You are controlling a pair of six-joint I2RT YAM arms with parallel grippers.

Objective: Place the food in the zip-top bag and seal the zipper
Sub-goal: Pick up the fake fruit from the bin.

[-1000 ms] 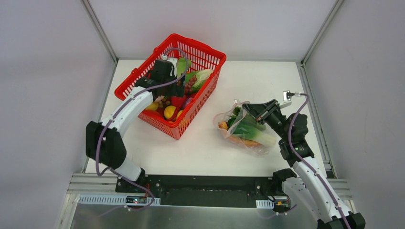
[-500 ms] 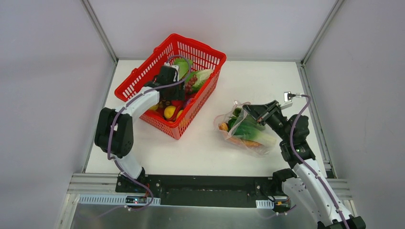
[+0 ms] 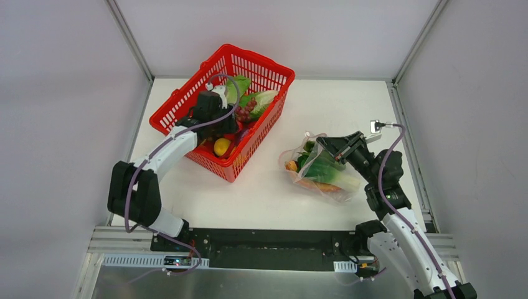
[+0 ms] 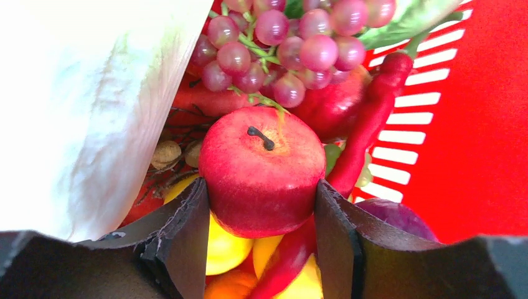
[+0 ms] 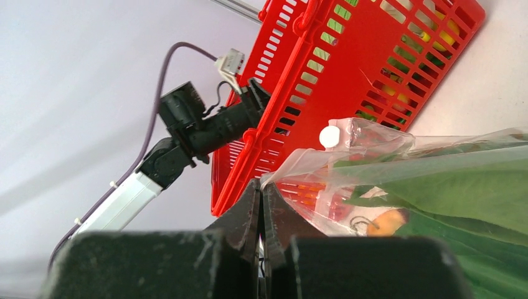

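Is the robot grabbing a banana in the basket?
No, the left tool is closed around a red apple inside the red basket.

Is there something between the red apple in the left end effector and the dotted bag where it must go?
Yes: the red basket wall stands between the apple and the bag, so the apple likely must be lifted over it. Nothing else visible intervenes.

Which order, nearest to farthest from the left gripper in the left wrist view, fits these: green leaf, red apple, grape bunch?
1. red apple, held between the fingers of the left gripper.
2. grape bunch, just beyond the apple, upper middle.
3. green leaf, top right, past the grapes.
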